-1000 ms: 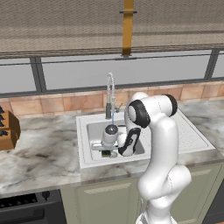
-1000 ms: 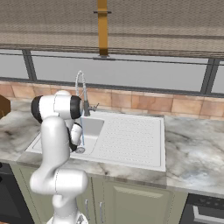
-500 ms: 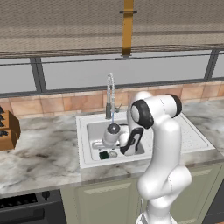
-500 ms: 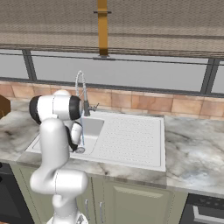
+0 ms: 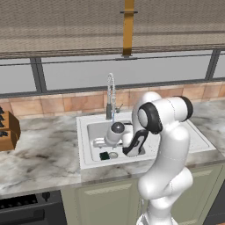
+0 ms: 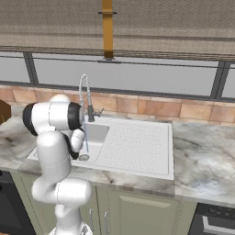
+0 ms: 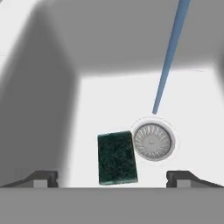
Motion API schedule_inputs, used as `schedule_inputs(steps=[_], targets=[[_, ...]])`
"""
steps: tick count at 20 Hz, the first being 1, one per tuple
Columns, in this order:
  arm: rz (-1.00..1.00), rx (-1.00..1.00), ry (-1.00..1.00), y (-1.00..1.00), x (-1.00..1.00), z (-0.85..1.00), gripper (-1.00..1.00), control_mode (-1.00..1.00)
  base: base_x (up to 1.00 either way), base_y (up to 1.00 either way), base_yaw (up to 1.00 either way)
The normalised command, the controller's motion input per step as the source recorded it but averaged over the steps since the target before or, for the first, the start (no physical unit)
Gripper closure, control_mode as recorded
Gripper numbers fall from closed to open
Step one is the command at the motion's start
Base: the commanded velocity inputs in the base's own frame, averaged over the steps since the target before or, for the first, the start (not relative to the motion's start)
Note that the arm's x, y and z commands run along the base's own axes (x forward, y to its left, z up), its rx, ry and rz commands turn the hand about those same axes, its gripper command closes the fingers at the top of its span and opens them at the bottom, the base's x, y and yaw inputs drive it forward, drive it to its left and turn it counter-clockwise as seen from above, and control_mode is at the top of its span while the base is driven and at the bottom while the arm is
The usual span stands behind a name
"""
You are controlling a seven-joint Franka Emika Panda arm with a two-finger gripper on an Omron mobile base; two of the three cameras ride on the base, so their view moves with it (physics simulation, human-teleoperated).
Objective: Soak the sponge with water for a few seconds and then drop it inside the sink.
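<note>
The sponge [image 7: 117, 158] lies flat on the sink floor, dark green face up, just left of the round drain [image 7: 153, 141]. My gripper [image 7: 113, 178] hangs above it, open, with one fingertip [image 7: 43, 178] on each side and nothing between them. The water [image 7: 168, 57] runs as a thin blue stream and lands beyond the drain, clear of the sponge. In the left base view the sponge [image 5: 104, 155] rests in the sink [image 5: 93, 131] below the gripper [image 5: 98, 143]. The stream [image 6: 86, 141] also falls into the sink [image 6: 100, 132] in the right base view.
A tall spring faucet [image 5: 110, 94] stands behind the basin. The dotted drainboard [image 6: 135, 144] lies to its right. A wooden knife block [image 5: 6, 129] sits on the marble counter [image 5: 39, 162] at the far left. Windows run behind the tiled backsplash.
The jaws have opened wide, and the sponge has dropped from them onto the sink floor beside the drain. The hand has risen slightly.
</note>
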Motion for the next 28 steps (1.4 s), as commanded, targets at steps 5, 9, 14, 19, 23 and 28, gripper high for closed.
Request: schedule_inputs(steps=[5, 9, 14, 19, 23, 28], targets=[[0.04, -0.03, 0.0, 0.34, 0.01, 0.51, -1.0, -1.0, 0.0, 0.0, 0.0], [0.05, -0.05, 0.0, 0.24, 0.24, 0.61, -1.0, -1.0, 0.0, 0.0, 0.0], [0.04, -0.06, 0.0, 0.05, 0.59, 0.58, -1.0, -1.0, 0.0, 0.0, 0.0], [0.04, -0.02, -0.01, 0.12, 0.55, 0.46, -1.0, -1.0, 0.0, 0.0, 0.0], [0.06, -0.01, 0.0, 0.25, 0.19, 0.48, -1.0, -1.0, 0.0, 0.0, 0.0], [0.09, -0.01, 0.0, 0.37, 0.0, 0.46, -1.0, -1.0, 0.0, 0.0, 0.0]])
